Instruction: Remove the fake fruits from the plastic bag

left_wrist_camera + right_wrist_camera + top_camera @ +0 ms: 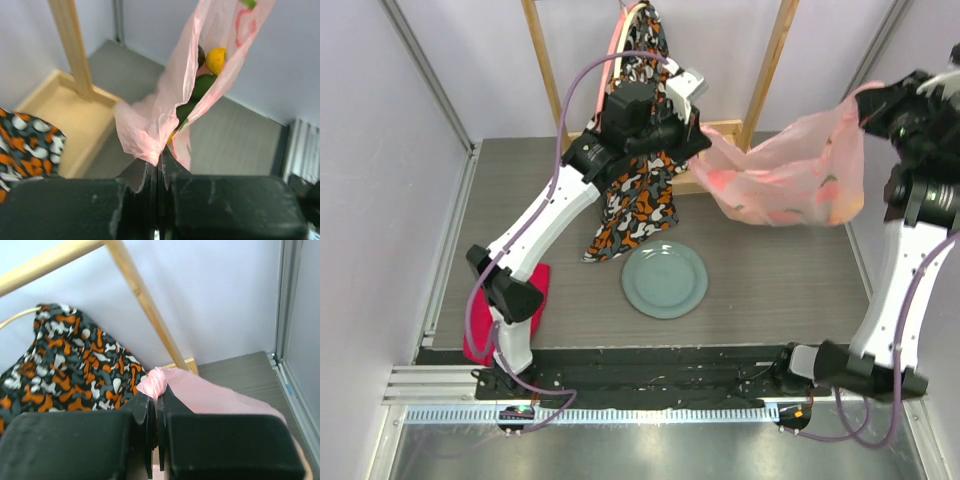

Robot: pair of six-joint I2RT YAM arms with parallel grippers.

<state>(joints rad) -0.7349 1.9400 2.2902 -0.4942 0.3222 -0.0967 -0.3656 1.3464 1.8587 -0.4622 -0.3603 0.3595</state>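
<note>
Pinching one bunched end of the plastic bag (790,180), the left claw (159,165) is clenched on the film. The right claw (156,405) grips the other end, so the bag hangs clear of the counter (770,290), at 1 o'clock from the plate (664,279). Fake fruits (216,59) weigh its belly: thin film may slip or tear, and they would roll off.

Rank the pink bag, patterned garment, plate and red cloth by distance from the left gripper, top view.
1. Pink bag, pinched in the left gripper.
2. Patterned garment, hanging just left of it.
3. Plate, mid-table, nearer the bases.
4. Red cloth, by the left arm's base.
</note>
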